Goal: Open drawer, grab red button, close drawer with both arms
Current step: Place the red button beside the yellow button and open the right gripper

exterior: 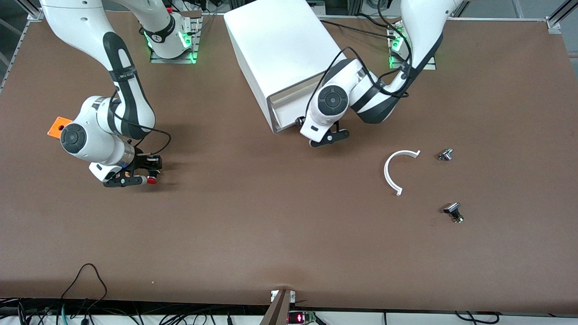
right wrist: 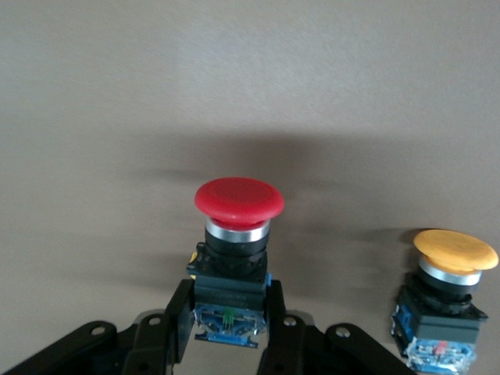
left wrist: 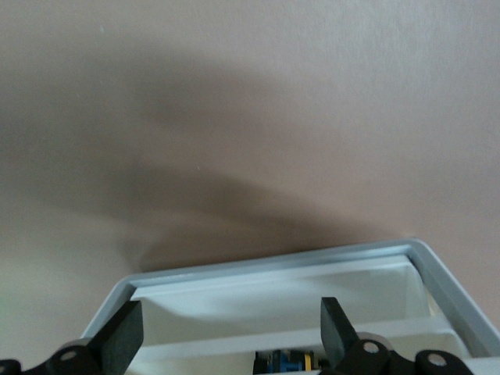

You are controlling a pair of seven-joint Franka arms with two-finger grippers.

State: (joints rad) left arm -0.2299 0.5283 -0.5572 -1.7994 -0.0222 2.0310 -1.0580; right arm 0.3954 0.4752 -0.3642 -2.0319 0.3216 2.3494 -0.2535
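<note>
Right gripper [right wrist: 226, 332] clenched on the red button's [right wrist: 237, 205] body, low over the table – yellow-capped button [right wrist: 453, 251] beside it. Left gripper [exterior: 326, 136] spread open at the cabinet's [exterior: 280, 49] drawer [left wrist: 273, 301] front, at the cabinet's 5 o'clock corner.

No legible txt, labels or nos. on anything.

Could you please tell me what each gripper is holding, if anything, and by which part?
The right gripper holds the red button by its black-and-blue body; the left gripper holds nothing.
</note>
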